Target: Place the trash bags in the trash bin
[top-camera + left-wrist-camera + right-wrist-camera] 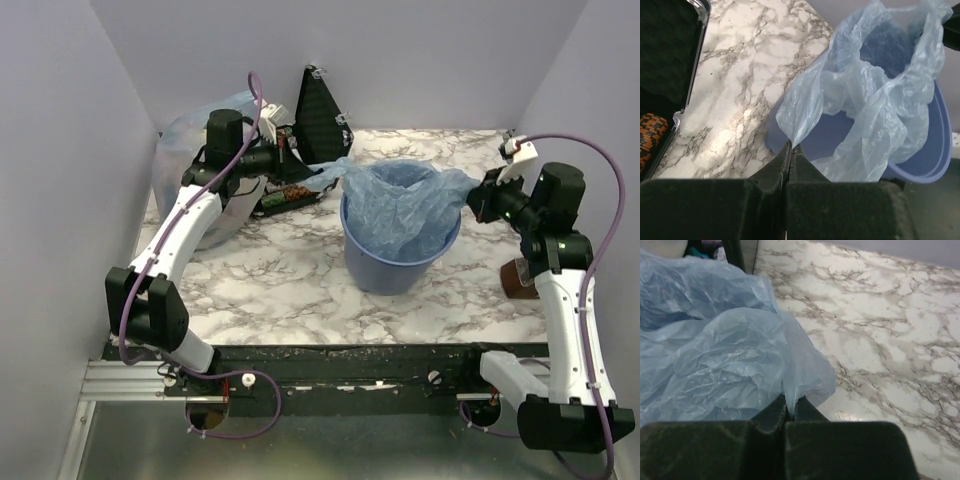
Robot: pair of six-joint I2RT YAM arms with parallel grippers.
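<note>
Trash bag (405, 205) stretched open across mouth of trash bin (388, 272), its middle sagging inside. Bin stands near centre of marble table (270, 280). Left gripper (791, 148) at bin's 9 o'clock, fingers pinched tight on bag edge. Right gripper (789, 409) at 3 o'clock, fingers likewise clamped on opposite edge. Open black case (318, 112) at bin's 11 o'clock.

Blue trash bin (395, 268) at the centre of the marble table (290, 285), with the light-blue trash bag (405, 205) sagging into its mouth. Left gripper (312, 178) pinches the bag's left corner, right gripper (478, 198) its right. Far left: black case (320, 115), bulging clear bag (183, 150).
</note>
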